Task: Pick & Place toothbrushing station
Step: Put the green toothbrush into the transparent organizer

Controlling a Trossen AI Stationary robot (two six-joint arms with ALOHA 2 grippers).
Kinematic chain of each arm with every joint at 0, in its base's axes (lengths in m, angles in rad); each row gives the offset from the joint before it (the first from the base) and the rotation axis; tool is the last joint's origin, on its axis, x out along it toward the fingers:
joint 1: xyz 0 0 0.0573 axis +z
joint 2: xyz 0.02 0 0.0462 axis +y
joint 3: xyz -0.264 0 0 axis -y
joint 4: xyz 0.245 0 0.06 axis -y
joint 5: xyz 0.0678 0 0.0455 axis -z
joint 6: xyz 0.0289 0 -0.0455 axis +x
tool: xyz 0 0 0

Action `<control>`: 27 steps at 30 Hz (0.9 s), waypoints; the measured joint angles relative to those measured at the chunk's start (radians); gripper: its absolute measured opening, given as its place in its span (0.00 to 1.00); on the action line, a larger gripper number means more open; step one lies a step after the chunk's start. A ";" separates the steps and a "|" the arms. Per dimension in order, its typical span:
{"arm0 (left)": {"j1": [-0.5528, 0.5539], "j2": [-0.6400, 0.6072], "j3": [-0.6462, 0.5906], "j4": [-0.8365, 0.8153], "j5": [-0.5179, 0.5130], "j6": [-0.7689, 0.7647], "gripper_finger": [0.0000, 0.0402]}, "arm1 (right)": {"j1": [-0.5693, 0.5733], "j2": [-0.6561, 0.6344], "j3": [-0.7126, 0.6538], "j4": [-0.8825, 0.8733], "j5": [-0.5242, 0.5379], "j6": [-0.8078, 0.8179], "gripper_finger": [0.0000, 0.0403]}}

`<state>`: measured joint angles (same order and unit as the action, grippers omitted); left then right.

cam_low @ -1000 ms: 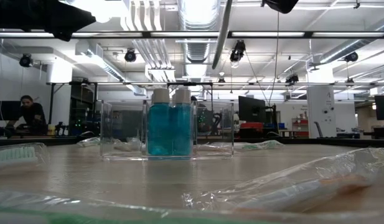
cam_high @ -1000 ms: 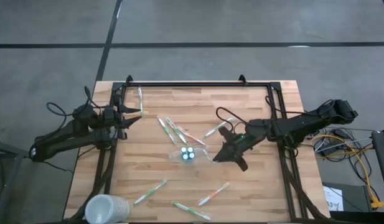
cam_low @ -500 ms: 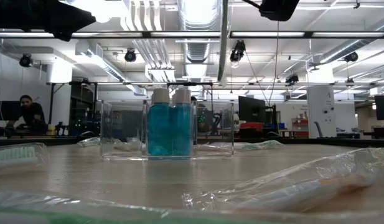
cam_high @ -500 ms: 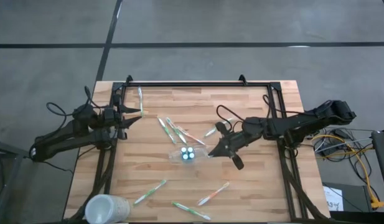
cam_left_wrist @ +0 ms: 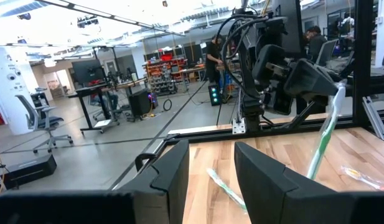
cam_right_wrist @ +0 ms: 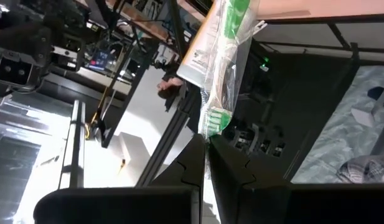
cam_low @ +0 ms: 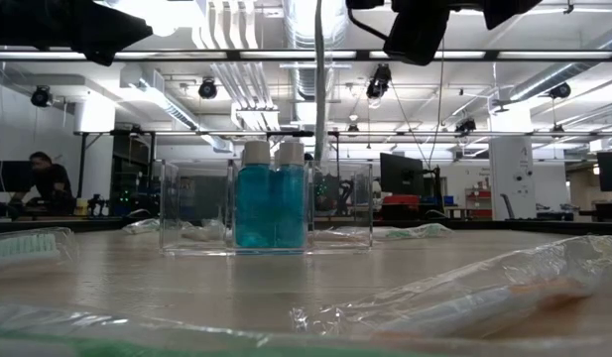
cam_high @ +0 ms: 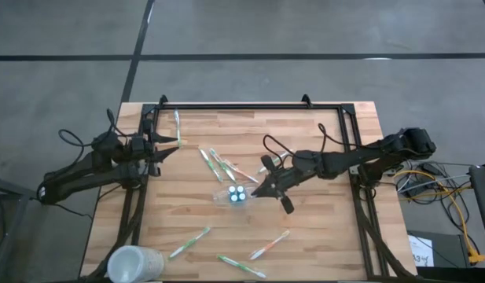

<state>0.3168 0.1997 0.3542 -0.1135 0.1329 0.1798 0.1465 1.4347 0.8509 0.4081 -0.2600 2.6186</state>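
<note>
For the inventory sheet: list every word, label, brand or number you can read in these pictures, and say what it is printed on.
No legible text in any view.
Blue tubes in the clear holder: no label can be read.
Wrapped toothbrush pinched in the right gripper: green and white only, any print on the wrapper is too blurred to read.
Frosted cup: plain.
Screens in the room behind the table: too small to read.

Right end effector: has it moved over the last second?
Yes. The right end effector, holding a wrapped toothbrush, has moved left, ending beside the toothbrushing station.
</note>
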 joint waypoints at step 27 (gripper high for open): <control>0.000 0.000 0.000 0.000 0.000 0.000 0.33 | -0.034 -0.005 0.000 -0.015 0.028 0.262 0.03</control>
<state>0.3168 0.1997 0.3542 -0.1135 0.1330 0.1795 0.1127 1.4296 0.8509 0.3930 -0.2324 2.8807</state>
